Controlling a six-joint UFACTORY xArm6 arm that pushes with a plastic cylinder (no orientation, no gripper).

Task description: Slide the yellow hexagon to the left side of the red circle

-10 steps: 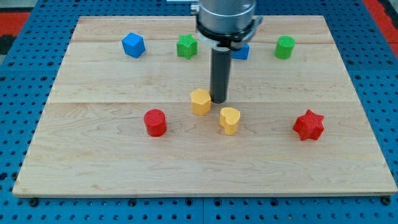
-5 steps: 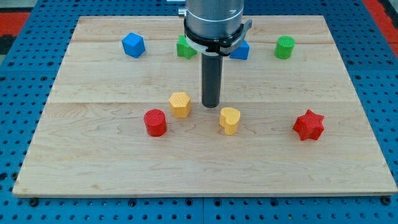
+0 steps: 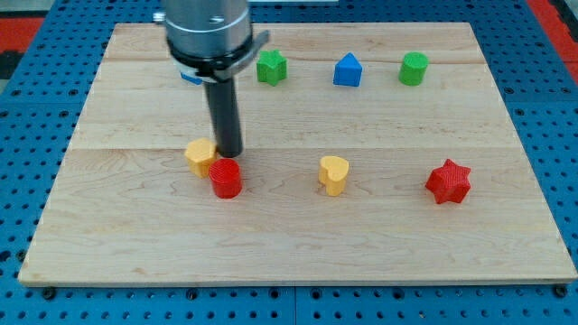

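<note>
A pale wooden counter (image 3: 298,244) lies on a blue pegboard base, seen from a little above. The arm carries no pincer, so nothing is spread, pressed together or pinching; it ends in a dark rod coming down from a grey cylindrical body at the view's top left. My tip (image 3: 229,154) rests on the wood just to the view's right of the yellow hexagon (image 3: 200,156) and directly above the red circle (image 3: 225,177) (whether it touches either block I cannot tell). The yellow hexagon sits at the red circle's upper left, touching it or very nearly so. Further toward the view's right, well apart, stands a yellow heart-shaped block (image 3: 333,173), and beyond it, near the right edge, a red star (image 3: 449,181). Along the view's top sit a green block (image 3: 271,66) of irregular outline, a blue block (image 3: 348,69) with a peaked top, and a green cylinder (image 3: 414,68). A sliver of another blue block (image 3: 187,78) peeks out from behind the arm's body.
</note>
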